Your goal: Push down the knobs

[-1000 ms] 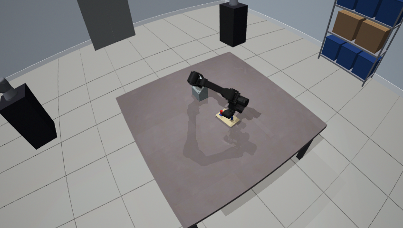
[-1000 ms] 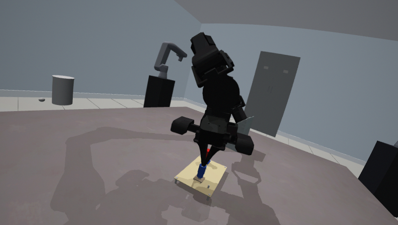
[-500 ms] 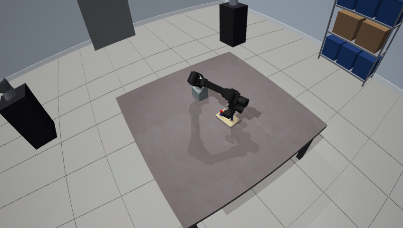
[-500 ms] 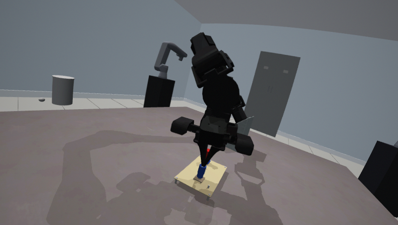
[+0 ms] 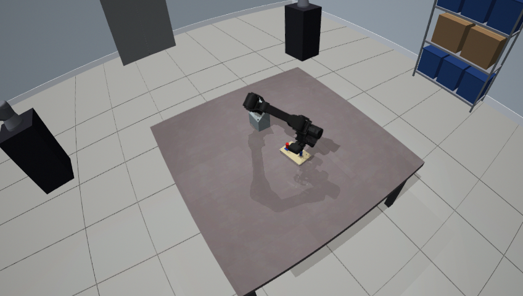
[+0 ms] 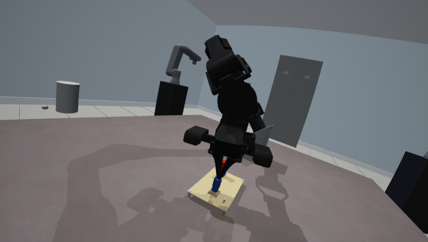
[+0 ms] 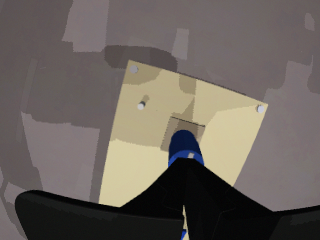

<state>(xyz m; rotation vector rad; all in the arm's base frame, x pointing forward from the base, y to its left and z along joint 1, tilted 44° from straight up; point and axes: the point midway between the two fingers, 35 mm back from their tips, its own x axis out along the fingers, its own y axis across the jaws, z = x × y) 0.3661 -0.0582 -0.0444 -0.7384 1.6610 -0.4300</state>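
The pale yellow circuit board (image 5: 300, 161) (image 6: 201, 182) (image 7: 120, 165) stands on short legs on the table. A blue knob (image 5: 300, 153) (image 6: 215, 184) (image 7: 184, 142) stands upright over a flat brown potentiometer base (image 6: 213, 193) (image 7: 172, 131). My gripper (image 6: 219, 178) (image 7: 184, 166) is shut with nothing between the fingers; its tips are at the top of the blue knob and appear to touch it. A red knob (image 5: 287, 145) (image 6: 223, 162) stands over a blue base (image 5: 286, 149) at the board's other end, partly behind the fingers in the exterior view. Any gap under either knob is too small to tell.
A small metal post (image 6: 223, 200) (image 7: 141, 105) stands on the board near one corner, beside the brown base. Screw heads sit at the board's corners. The arm's grey base block (image 5: 259, 122) stands on the table (image 5: 220, 183) behind the board.
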